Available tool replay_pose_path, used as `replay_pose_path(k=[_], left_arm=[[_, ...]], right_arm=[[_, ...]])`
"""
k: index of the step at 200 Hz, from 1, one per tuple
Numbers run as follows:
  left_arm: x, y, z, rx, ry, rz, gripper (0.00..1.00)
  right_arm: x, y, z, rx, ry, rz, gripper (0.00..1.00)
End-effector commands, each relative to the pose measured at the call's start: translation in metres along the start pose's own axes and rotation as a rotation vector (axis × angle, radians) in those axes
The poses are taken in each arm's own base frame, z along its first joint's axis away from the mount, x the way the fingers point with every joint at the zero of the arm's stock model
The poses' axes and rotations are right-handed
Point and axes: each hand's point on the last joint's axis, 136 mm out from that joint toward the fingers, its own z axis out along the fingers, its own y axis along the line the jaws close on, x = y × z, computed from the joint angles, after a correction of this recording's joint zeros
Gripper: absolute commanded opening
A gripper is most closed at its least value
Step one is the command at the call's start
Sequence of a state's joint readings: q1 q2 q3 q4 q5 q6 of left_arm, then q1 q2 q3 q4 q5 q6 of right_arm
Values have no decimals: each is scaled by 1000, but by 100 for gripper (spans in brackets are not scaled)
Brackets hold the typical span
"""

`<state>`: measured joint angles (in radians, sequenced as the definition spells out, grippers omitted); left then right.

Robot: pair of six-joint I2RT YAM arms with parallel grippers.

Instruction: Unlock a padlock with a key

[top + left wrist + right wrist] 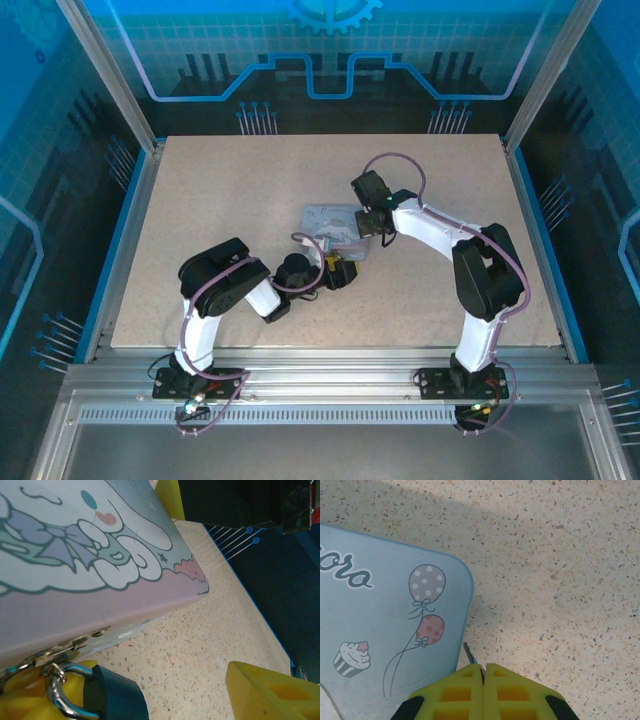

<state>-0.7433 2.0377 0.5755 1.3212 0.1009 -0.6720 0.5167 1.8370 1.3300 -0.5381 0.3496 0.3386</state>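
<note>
The padlock has a dark teal-grey body, and its silver shackle hangs through the hasp on the front of the tin box. My left gripper is open at the box's near side. Its left yellow finger lies right behind the padlock and the other finger stands far off to the right. My right gripper is shut on the key. The key's thin dark tip pokes out beside the box's rounded corner, above the table.
The pale blue box sits mid-table, with the left gripper at its near edge and the right gripper at its right edge. Speckled tabletop lies open all around. Blue enclosure walls border the table.
</note>
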Motion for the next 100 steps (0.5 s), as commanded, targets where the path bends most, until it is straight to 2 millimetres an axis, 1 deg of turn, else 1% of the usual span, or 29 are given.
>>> replay_pose_path(k=[1,24,57,69,83,94,100], left_arm=[[-5,-7,1,31,-17,-2,63],[-3,6,-6,-7,10,-41,57],[1,19,-17,-66,43,-67,57],[1,21,-20,-78,53,-72,57],[1,23,-22,-89,65,-76,51],[1,24,-23,-95,76,-81,49],[1,24,-23,-95,82,-79,45]], right_arm=[[0,15,-4,-44,2,-22,0],[1,14,-4,-43,2,-21,0],[4,15,-2,-46,7,-20,0],[4,15,-2,-47,7,-17,0],[5,16,-1,-53,8,-13,0],[5,17,-1,-56,7,-10,0],[5,18,-1,-57,7,-11,0]])
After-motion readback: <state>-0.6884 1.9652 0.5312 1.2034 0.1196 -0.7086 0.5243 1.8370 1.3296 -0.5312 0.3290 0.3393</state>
